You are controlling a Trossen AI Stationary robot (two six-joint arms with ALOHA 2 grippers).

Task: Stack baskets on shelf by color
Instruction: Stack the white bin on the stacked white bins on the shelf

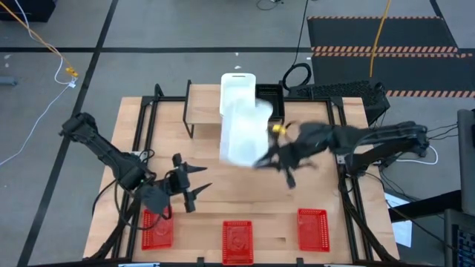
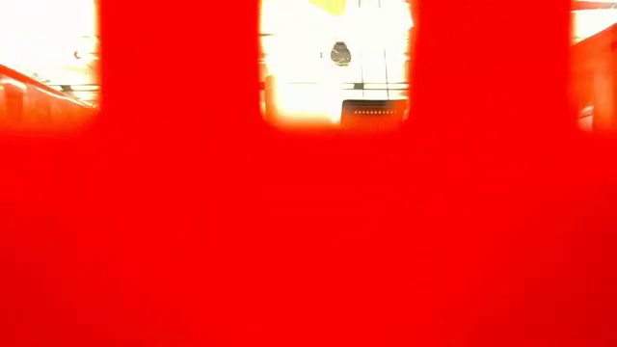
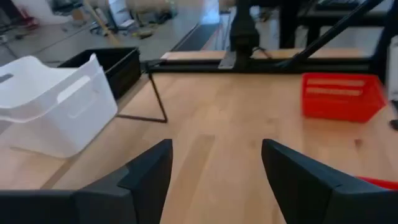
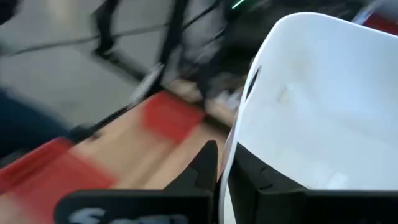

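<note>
while the right gripper point(image 1: 269, 158) pinched the rim of a white rounded plastic basket point(image 1: 243, 133), tilted in the air just before the low wood-topped shelf point(image 1: 202, 104), stacking whites seemed underway; next, level and nest it. left gripper point(image 1: 194, 183) waited open, near-left.

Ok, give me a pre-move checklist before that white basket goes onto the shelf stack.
1. Grip: right gripper pinches the carried white basket by its wall: ok.
2. Target: another white basket already sits on the shelf: ok.
3. Alignment: the carried basket hangs tilted, short of the stack: not ok.
4. Left gripper open, away from the shelf: ok.
5. Red baskets lie along the near table edge, off the path: ok.
6. Black basket count behind the stack: one visible.
</note>
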